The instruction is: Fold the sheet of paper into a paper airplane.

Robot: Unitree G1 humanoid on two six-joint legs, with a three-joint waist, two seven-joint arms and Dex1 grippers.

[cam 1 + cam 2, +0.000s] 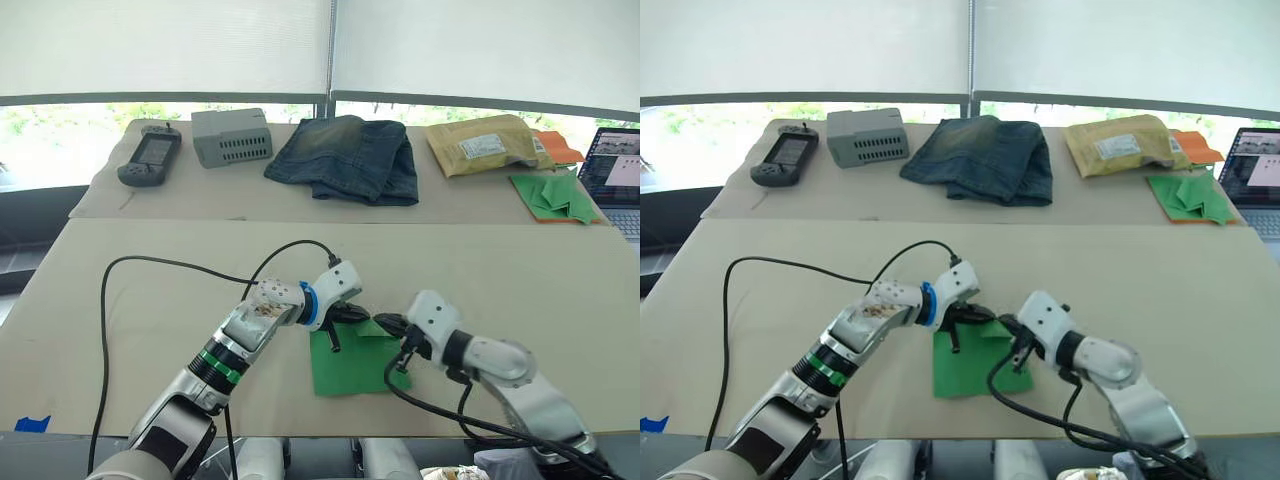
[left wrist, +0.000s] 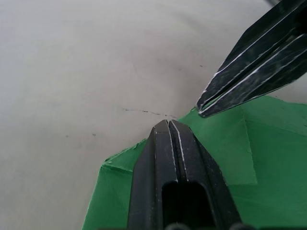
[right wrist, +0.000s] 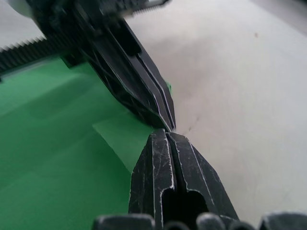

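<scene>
The sheet of paper (image 1: 350,372), bright green, lies flat near the front edge of the near table (image 1: 150,330). Its far corners are folded in, with one flap (image 2: 225,151) lying over the sheet, so the far edge rises to a point. My left gripper (image 1: 358,316) is shut and its tips rest on the paper at that far point. My right gripper (image 1: 386,323) comes in from the right, also shut. Its tips nearly touch the left one's over the same point. In the right wrist view the left gripper's fingers (image 3: 134,76) cross the green paper (image 3: 48,143).
On the far table lie a heap of green paper darts on an orange sheet (image 1: 555,195), a laptop (image 1: 615,170), a yellow padded envelope (image 1: 485,143), folded jeans (image 1: 350,155), a grey box (image 1: 232,135) and a handheld controller (image 1: 150,157). A black cable (image 1: 150,263) loops beside the left arm.
</scene>
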